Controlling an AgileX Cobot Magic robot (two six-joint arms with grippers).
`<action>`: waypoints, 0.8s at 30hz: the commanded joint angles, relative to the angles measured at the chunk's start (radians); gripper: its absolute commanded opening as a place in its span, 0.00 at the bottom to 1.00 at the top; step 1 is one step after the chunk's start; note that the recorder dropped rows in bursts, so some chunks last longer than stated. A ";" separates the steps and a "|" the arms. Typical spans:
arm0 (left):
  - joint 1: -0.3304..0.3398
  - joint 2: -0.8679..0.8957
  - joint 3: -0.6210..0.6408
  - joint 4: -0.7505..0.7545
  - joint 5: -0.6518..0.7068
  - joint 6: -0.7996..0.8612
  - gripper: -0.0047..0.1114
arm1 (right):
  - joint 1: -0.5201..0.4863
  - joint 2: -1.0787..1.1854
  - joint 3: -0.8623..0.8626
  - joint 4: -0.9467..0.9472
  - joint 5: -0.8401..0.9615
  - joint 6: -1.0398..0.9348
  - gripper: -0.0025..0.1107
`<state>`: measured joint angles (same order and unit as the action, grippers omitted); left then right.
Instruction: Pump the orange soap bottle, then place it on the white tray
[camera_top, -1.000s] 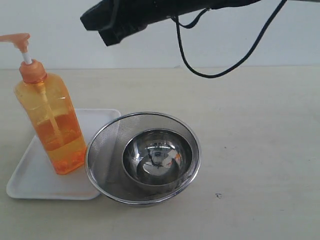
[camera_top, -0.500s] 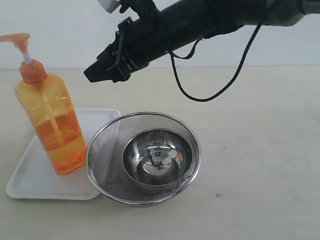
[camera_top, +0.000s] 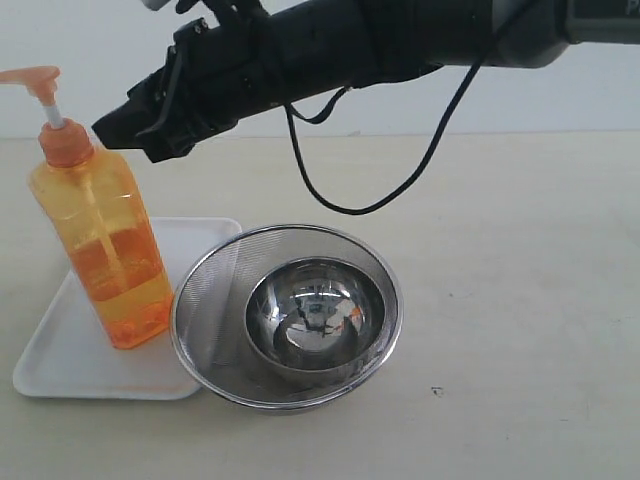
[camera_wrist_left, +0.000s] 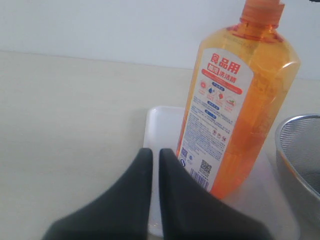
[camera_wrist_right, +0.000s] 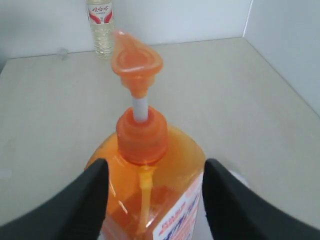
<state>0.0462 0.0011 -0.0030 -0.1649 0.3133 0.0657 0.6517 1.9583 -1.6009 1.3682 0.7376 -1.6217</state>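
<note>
The orange soap bottle (camera_top: 100, 240) stands upright on the white tray (camera_top: 60, 370) at the left, its pump head (camera_top: 30, 78) raised on the white stem. My right gripper (camera_top: 115, 130) reaches across from the upper right and hangs just right of the bottle's shoulder. In the right wrist view its black fingers (camera_wrist_right: 95, 190) stand apart on either side of the bottle (camera_wrist_right: 150, 200), below the pump head (camera_wrist_right: 136, 60); the gripper (camera_wrist_right: 156, 167) is open. My left gripper (camera_wrist_left: 151, 152) is shut and empty, low beside the bottle's label (camera_wrist_left: 215, 110) at the tray's edge (camera_wrist_left: 157, 120).
A round steel mesh strainer (camera_top: 200, 290) with a steel bowl (camera_top: 315, 315) inside touches the tray's right side. A black cable (camera_top: 330, 195) loops under the right arm. A clear bottle with a red label (camera_wrist_right: 100, 25) stands far off by the wall.
The right arm has swung in from the upper right, leftward and down, to the bottle's shoulder. Its jaws have opened. Bottle, tray and strainer have not moved.
</note>
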 joint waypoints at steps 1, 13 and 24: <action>0.003 -0.001 0.003 -0.011 -0.002 -0.006 0.08 | 0.036 -0.003 0.003 0.014 -0.065 -0.017 0.48; 0.003 -0.001 0.003 -0.011 -0.002 -0.006 0.08 | 0.080 0.025 -0.008 0.101 -0.113 -0.059 0.48; 0.003 -0.001 0.003 -0.011 -0.002 -0.006 0.08 | 0.100 0.077 -0.035 0.204 -0.108 -0.114 0.48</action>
<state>0.0462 0.0011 -0.0030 -0.1649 0.3133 0.0657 0.7440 2.0156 -1.6147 1.5503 0.6154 -1.7231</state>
